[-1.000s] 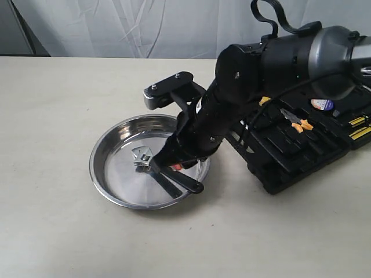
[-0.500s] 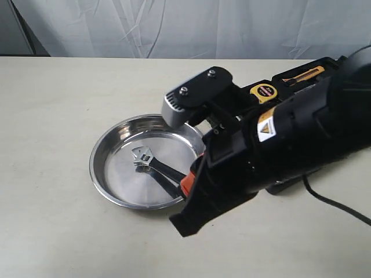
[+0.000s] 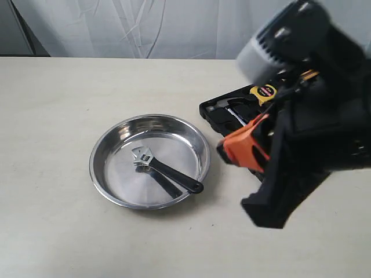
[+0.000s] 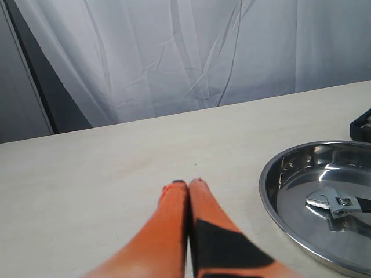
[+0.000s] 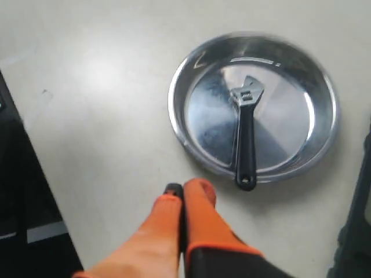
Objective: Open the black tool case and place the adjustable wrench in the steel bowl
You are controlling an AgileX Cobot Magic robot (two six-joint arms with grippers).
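The steel bowl (image 3: 174,142) sits on the table left of centre. Inside it lies the adjustable wrench (image 3: 167,172), silver head toward the bowl's middle and black handle end resting on the near rim. My right gripper (image 3: 225,152) is blurred, lifted clear of the bowl to its right, orange fingers shut on nothing. From the right wrist, the gripper (image 5: 185,190) hangs over bare table short of the bowl (image 5: 284,124) and wrench (image 5: 244,139). The black tool case (image 3: 223,111) lies open behind the right arm. My left gripper (image 4: 188,184) is shut and empty, beside the bowl (image 4: 265,179) and wrench (image 4: 333,204).
A yellow tape measure (image 3: 264,91) and a hammer (image 3: 231,104) show in the open case; the arm hides the remainder. A white curtain (image 3: 145,26) closes the back. A corner of the case (image 4: 362,124) shows in the left wrist view.
The right arm has pulled back from the bowl, rightward and up. The wrench lies free inside the bowl, in the same place as before. The bowl has not shifted.
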